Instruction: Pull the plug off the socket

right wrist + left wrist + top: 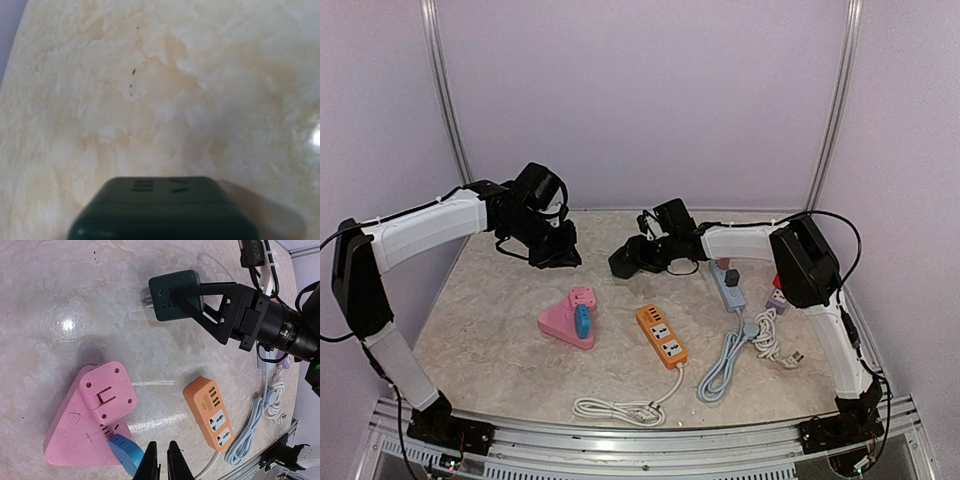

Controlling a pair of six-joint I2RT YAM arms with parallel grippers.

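Fingers of our right gripper (182,299) pinch the green plug (160,302); our left gripper (161,460) is nearly closed, empty. The hold seems shallow, so we could drop it.

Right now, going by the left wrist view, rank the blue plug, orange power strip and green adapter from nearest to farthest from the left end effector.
From the left end effector:
1. blue plug, just to its left, seated in the pink socket block.
2. orange power strip, up and to the right.
3. green adapter, farthest, at the top of the view.
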